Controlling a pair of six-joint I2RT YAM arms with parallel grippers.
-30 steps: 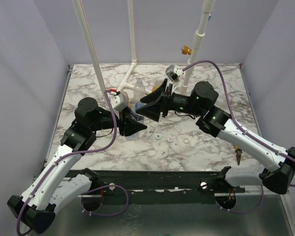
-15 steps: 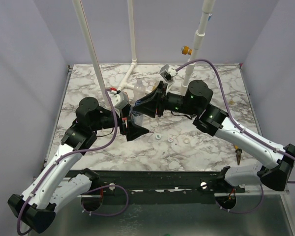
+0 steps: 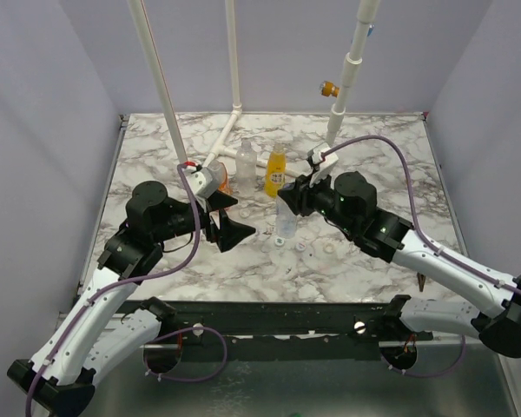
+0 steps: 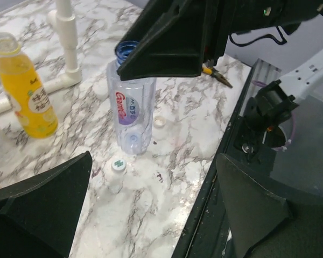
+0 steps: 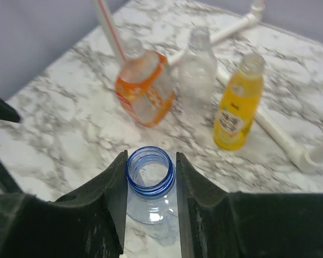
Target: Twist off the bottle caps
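Both arms have drawn apart since the earlier frame: the left end effector (image 3: 232, 221) has released and now stands wide open and empty, and the right end effector (image 3: 286, 198) has brought the blue-labelled bottle (image 4: 130, 110) down and to the right. It is closed narrowly on the bottle's neck, holding it upright above the worktop, mouth bare, probably to set it down now that it is uncapped. Loose caps (image 3: 301, 249) lie just in front, and the yellow bottle (image 3: 276, 171), orange bottle (image 5: 145, 88) and clear bottle (image 3: 246, 161) behind also look uncapped, so the task appears nearly finished.
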